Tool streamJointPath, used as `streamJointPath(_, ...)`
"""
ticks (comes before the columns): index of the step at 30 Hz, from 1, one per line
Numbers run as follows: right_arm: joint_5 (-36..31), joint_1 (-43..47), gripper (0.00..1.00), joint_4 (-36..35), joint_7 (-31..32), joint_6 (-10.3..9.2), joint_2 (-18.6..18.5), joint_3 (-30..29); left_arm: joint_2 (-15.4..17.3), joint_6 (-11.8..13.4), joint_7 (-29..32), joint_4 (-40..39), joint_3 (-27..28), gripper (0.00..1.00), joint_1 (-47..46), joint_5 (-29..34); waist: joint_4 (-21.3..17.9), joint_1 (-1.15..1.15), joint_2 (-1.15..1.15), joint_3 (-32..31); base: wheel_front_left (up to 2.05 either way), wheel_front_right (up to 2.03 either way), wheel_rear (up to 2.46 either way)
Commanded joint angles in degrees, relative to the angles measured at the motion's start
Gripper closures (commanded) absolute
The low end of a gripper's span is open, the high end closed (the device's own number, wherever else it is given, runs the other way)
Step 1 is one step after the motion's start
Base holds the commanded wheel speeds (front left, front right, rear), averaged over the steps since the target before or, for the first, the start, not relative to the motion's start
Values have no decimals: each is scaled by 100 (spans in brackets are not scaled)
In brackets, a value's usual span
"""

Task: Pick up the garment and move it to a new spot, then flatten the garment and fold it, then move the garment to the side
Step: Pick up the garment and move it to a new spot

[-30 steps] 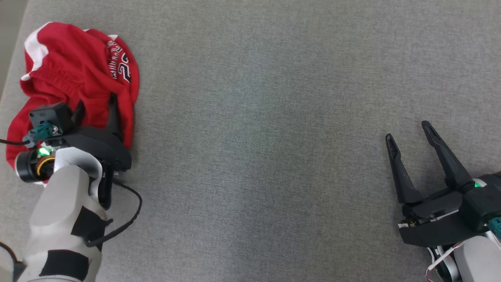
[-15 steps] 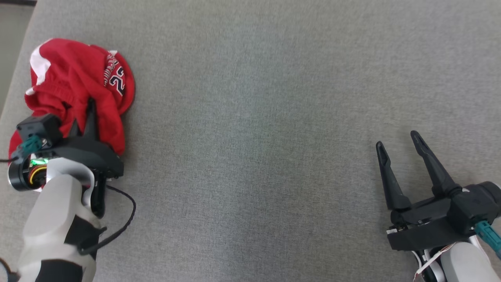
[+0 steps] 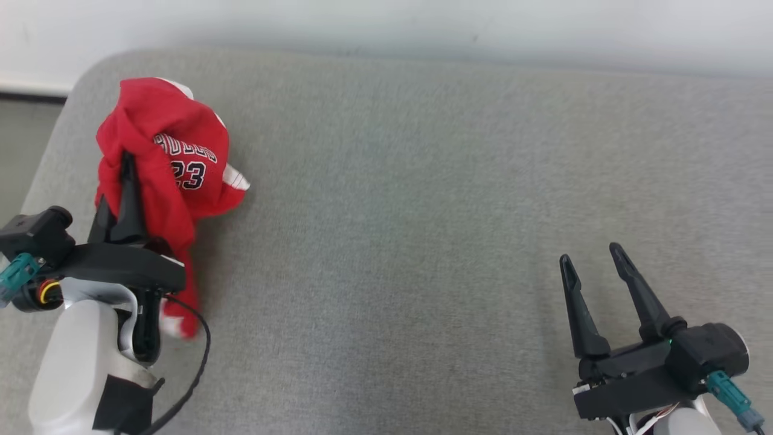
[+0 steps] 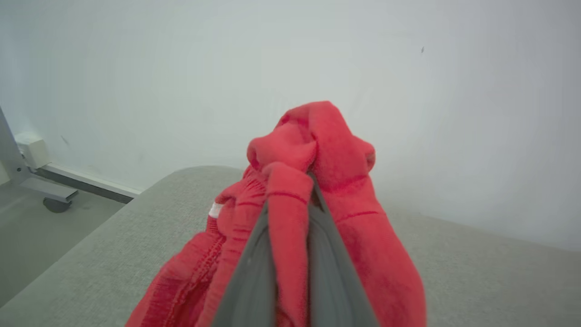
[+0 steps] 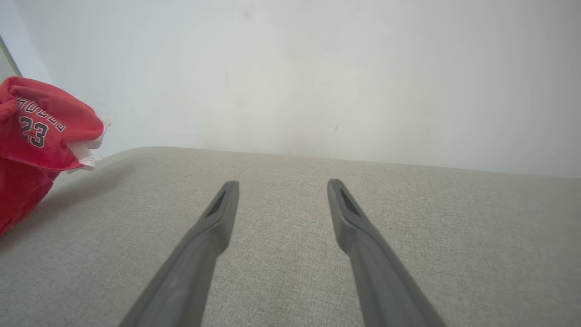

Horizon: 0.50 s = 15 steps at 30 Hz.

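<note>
Garment (image 3: 181, 139) hung bunched from your left gripper (image 3: 126, 158), jaws clamped on a fold; right gripper (image 3: 590, 254) idled, jaws apart. Thin pinch could slip mid-carry.

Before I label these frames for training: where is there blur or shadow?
Head view: the red Bulls garment has a legible print, a smeared hanging hem. Left wrist view: fabric and the left gripper's fingers look soft, close to the lens. Right wrist view: crisp, a soft shadow beside the garment on the grey cushion.
</note>
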Motion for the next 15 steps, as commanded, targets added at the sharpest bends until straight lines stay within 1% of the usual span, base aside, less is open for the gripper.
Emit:
streamJointPath(1,46,93,0,1,-3,-4,45,-8,4,-32,85,-191,-24,100,160,-11,-333,1,0,-460,0,0,0)
streamJointPath(9,71,313,0,16,-2,-4,217,-38,-117,-83,774,-1338,-257,100,561,-227,-861,1,0,-983,0,0,0)
streamJointPath(11,76,335,0,15,-2,-4,233,-38,-135,-74,835,-1439,-293,100,602,-241,-939,1,0,-1030,0,0,0)
streamJointPath(15,86,408,0,21,-3,-4,272,-27,-191,-56,1001,-1742,-397,100,696,-317,-1303,1,0,-1169,0,0,0)
